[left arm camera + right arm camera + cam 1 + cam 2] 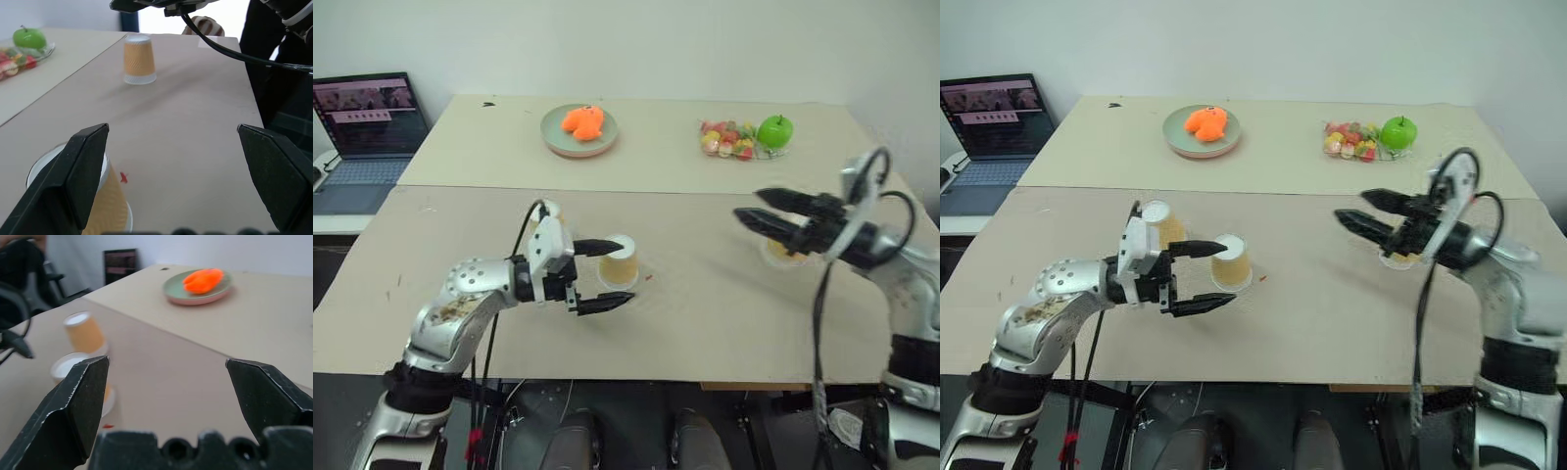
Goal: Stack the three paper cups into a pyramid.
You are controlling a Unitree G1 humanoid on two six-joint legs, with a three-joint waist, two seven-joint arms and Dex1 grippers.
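Three paper cups stand upside down on the near table. One cup [1231, 262] sits between the fingers of my left gripper [625, 272], close to the far finger; that gripper is open and level. A second cup [1157, 219] stands just behind my left hand. The third cup [782, 255] is to the right, partly hidden under my right gripper [749, 204], which hangs open above it and points left. The left wrist view shows the near cup [105, 196] beside one finger and the far cup [139, 58] standing alone. Both left-side cups [84, 332] appear in the right wrist view.
On the far table stand a green plate [553, 137] with an orange object and a clear tray of sweets [729, 140] with a green apple [775, 129]. A laptop [367, 127] sits on a side table at the left. A seam joins the two tables.
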